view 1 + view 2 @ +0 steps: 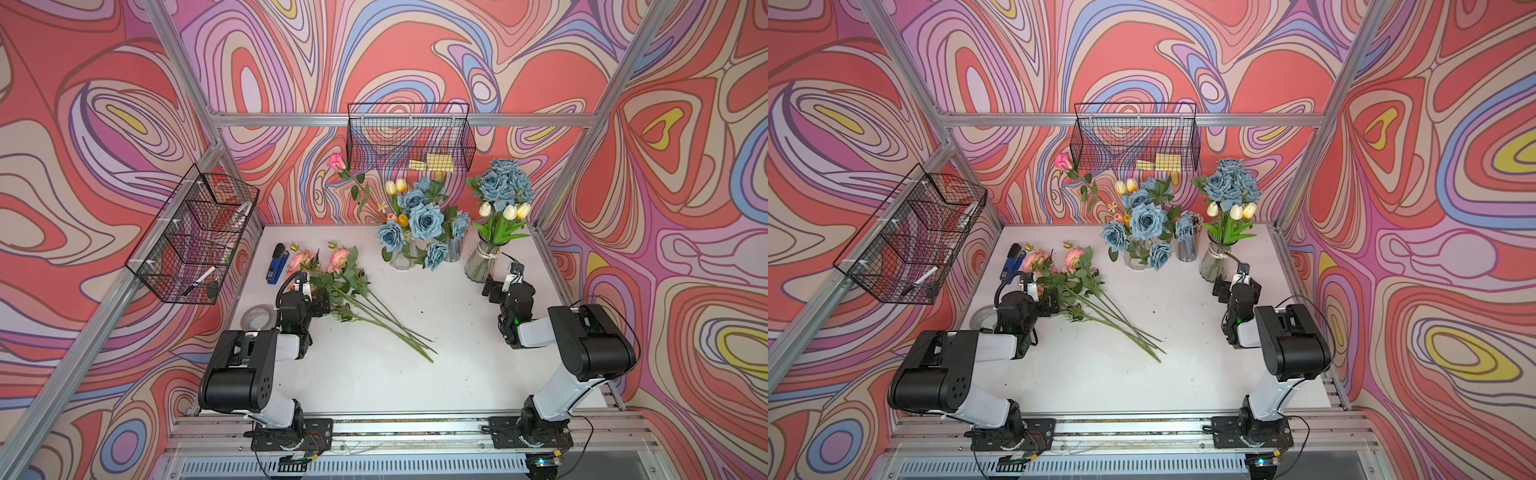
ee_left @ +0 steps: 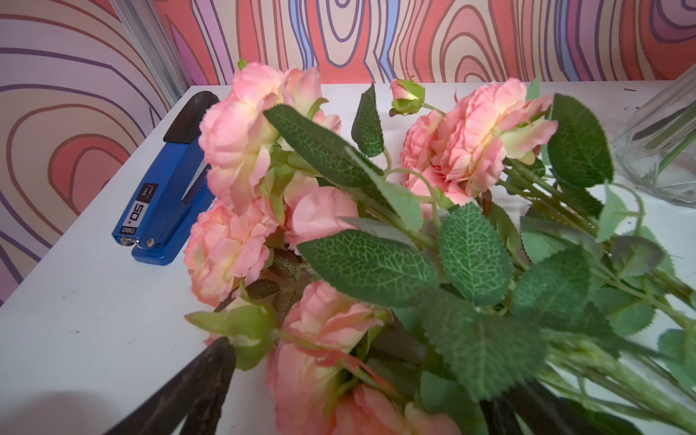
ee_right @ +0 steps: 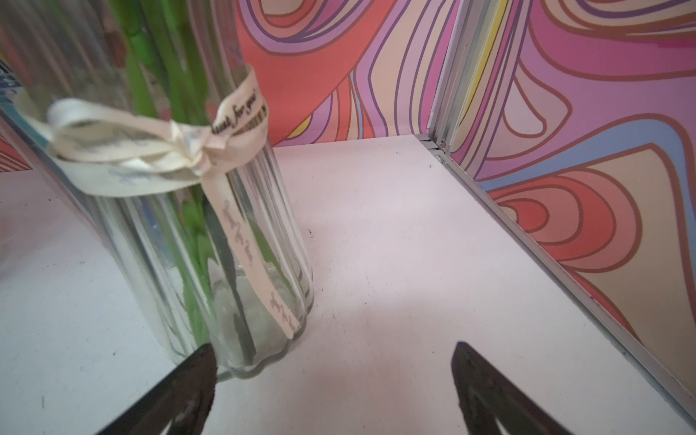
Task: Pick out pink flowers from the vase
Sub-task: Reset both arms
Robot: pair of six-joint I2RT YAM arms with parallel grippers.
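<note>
At the far left of the white table (image 1: 415,365) lies a blue stapler (image 1: 277,264). Just right of it the peach-pink artificial flowers (image 1: 338,259) lie flat on the table, blooms far, long green stems running toward near centre. The left gripper (image 1: 321,303) sits at their blooms, fingers (image 2: 205,376) spread wide, not closed on them. One deeper pink rose (image 1: 336,161) stands in the left-most clear glass vase (image 1: 401,259) among dusty blue roses (image 1: 424,220). At the far right, the right gripper (image 3: 333,356) has its fingers wide apart, empty, just beside a ribbed glass vase with a cream ribbon (image 3: 241,226).
</note>
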